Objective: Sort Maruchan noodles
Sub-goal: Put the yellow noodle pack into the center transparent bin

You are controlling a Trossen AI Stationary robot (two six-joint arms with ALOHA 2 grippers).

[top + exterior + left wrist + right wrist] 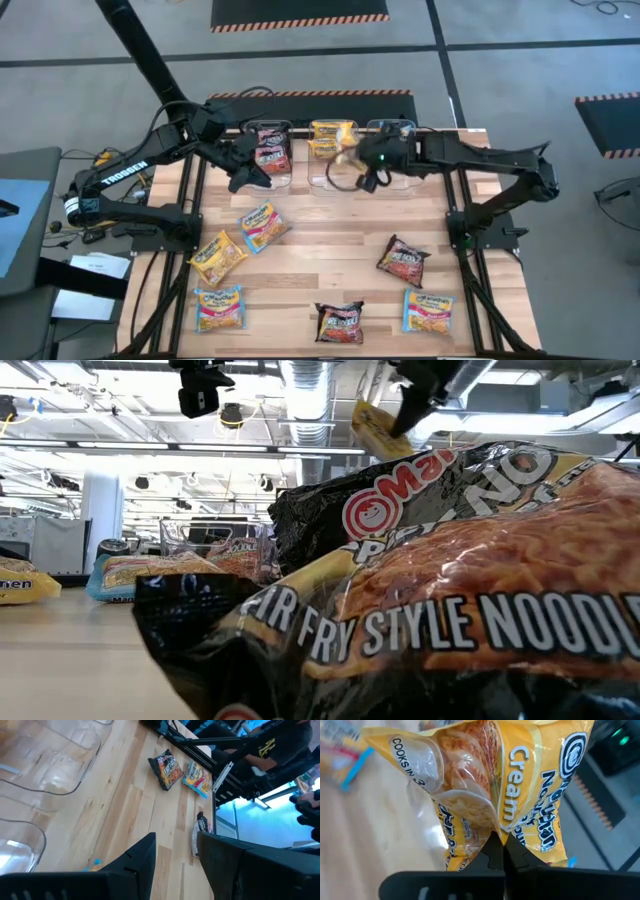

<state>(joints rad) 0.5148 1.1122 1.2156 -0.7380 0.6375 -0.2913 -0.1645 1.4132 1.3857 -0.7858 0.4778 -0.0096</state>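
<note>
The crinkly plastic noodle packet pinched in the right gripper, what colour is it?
Yellow-orange packet, clearest in the right wrist view.

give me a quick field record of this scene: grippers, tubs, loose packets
right gripper: shut on yellow packet, held over the middle tub
left gripper: open, empty, by the left tub
left tub: dark red-black packet inside
middle tub: yellow packets inside
right tub: contents hidden by the arm
loose on table: six packets, mixed colours
</note>
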